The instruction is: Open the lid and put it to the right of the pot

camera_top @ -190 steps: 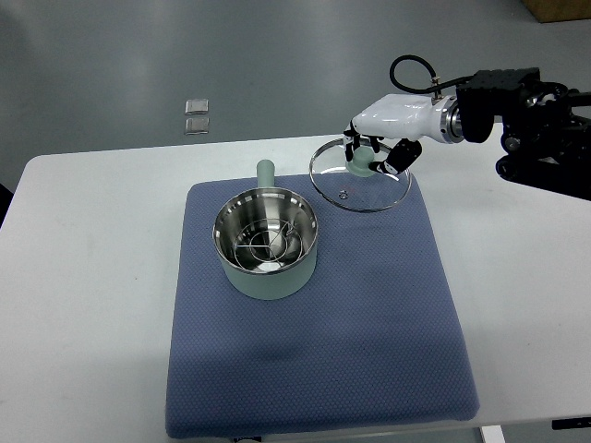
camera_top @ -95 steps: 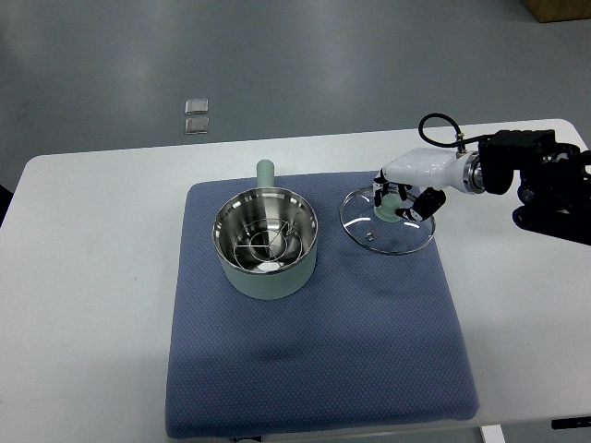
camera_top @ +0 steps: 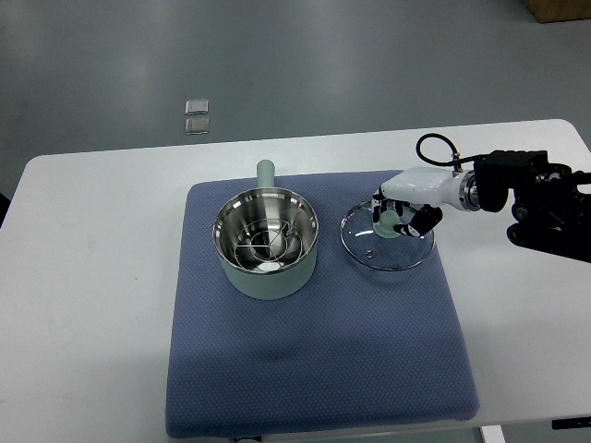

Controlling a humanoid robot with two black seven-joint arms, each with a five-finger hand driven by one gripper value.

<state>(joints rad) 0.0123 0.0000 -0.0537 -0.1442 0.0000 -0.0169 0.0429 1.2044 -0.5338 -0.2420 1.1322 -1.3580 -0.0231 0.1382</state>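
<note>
Clear glass lid (camera_top: 387, 242), round, rimmed in bright metal, pale green knob at its middle and a small vent fitting near the front rim. Resting low on the blue mat (camera_top: 319, 369), near the mat's right edge and toward its far side, just beside the pot (camera_top: 267, 244) on the pot's right, not touching it. Whether fully flat or tilted, cannot tell. Right hand (camera_top: 399, 214), white shell with dark fingers (camera_top: 426, 220), reaching in from the counter's right edge and clamped on the knob, fingers closed around it from above. Pot uncovered: pale green body, shiny steel inside with a ring of small holes under the rim and a wire rack at the bottom, stubby green handle pointing toward the counter's far edge. Sitting on the mat's far-left part. Mat spread over the middle of the white counter (camera_top: 88, 305). Two small square plates (camera_top: 196, 115) on the grey floor beyond the counter's far edge.
</note>
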